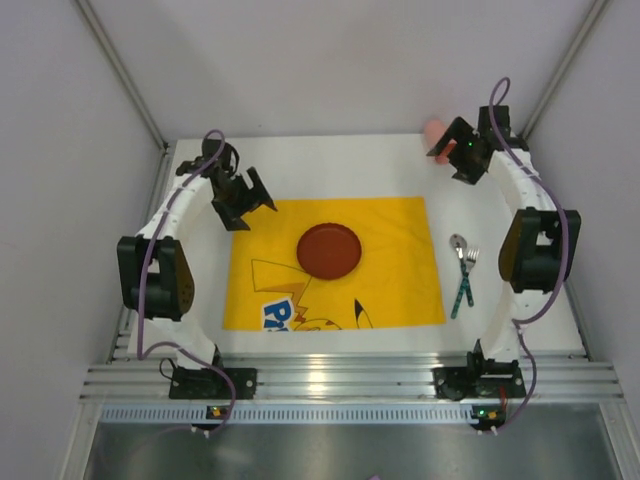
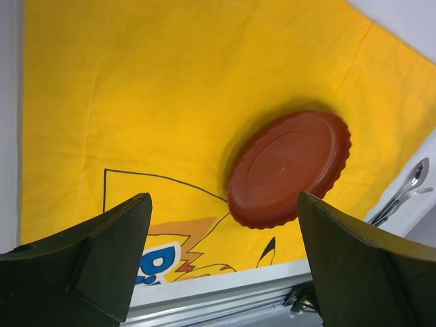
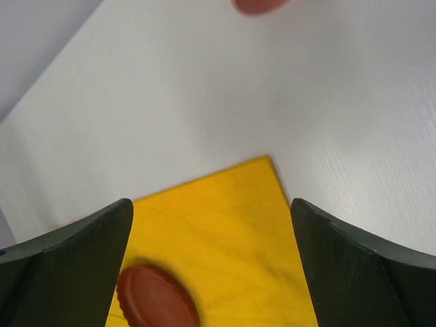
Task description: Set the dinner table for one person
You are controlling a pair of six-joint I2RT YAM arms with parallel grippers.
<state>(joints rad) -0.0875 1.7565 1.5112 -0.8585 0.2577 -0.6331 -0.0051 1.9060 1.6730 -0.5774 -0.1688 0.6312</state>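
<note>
The plain white rectangular surface (image 1: 400, 170), with a ridged aluminium rail (image 1: 330, 378) along its near edge, carries a yellow cartoon-printed cloth placemat (image 1: 390, 270) at centre. The left arm (image 1: 150, 270) and right arm (image 1: 538, 250) bow outward. The left tool (image 1: 248, 203) hovers over the mat's far-left corner and the right tool (image 1: 452, 155) near the surface's far-right corner, both spread wide and empty. A round scalloped red-brown plate (image 1: 329, 251) sits mid-mat. A teal-handled metal spoon and fork (image 1: 464, 275) lie to its right, and a blurred pink object (image 1: 433, 130) sits beside the right tool.
</note>
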